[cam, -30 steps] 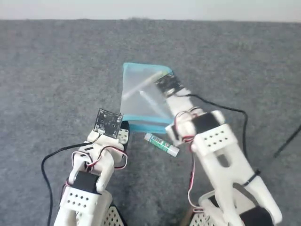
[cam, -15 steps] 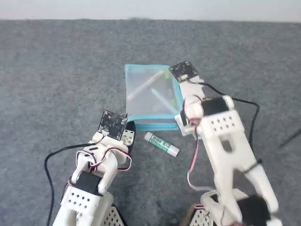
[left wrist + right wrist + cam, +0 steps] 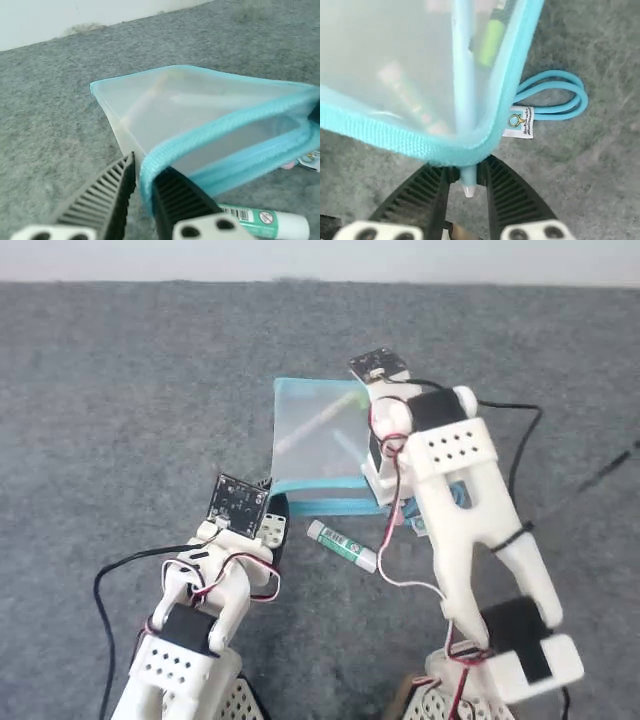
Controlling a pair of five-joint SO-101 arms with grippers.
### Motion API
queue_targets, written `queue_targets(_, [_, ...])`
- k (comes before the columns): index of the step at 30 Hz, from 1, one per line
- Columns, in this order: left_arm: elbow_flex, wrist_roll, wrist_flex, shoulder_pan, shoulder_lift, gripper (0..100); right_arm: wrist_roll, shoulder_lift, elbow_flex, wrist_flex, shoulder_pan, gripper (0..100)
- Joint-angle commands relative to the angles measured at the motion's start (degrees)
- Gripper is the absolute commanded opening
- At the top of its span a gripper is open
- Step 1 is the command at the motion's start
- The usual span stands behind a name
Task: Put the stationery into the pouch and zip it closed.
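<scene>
A translucent pouch (image 3: 318,440) with blue trim lies on the grey carpet, its open edge towards the arms. My left gripper (image 3: 142,170) is shut on that blue edge (image 3: 150,167) at the near left corner (image 3: 277,508). Over the near right corner stands my right gripper (image 3: 467,172), shut on a light blue pen (image 3: 463,85) that runs into the pouch (image 3: 395,60). A green item (image 3: 490,42) and pale sticks lie inside. A green-and-white glue stick (image 3: 343,545) lies on the carpet just in front of the pouch (image 3: 200,115), also seen as the glue stick (image 3: 265,221).
A blue loop strap (image 3: 555,97) and a white tag (image 3: 522,122) hang from the pouch's right corner. The right arm (image 3: 445,455) rises over the pouch's right side, with black cables (image 3: 520,440) trailing. Bare carpet stretches to the left and far side.
The right arm swung from over the pouch to its right side and rose more upright. The pouch shifted slightly right. The left gripper moved a little right with the edge.
</scene>
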Motion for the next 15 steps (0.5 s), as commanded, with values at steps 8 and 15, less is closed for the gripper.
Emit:
queue_targets(8, [-1.8, 0.0, -2.3, 1.1, 0.6, 1, -6.3, 8.4, -19.4, 7.3, -7.8, 0.6])
queue_targets(15, [-1.8, 0.0, -2.3, 1.1, 0.6, 1, -6.9, 8.9, -26.7, 7.8, -12.8, 0.6])
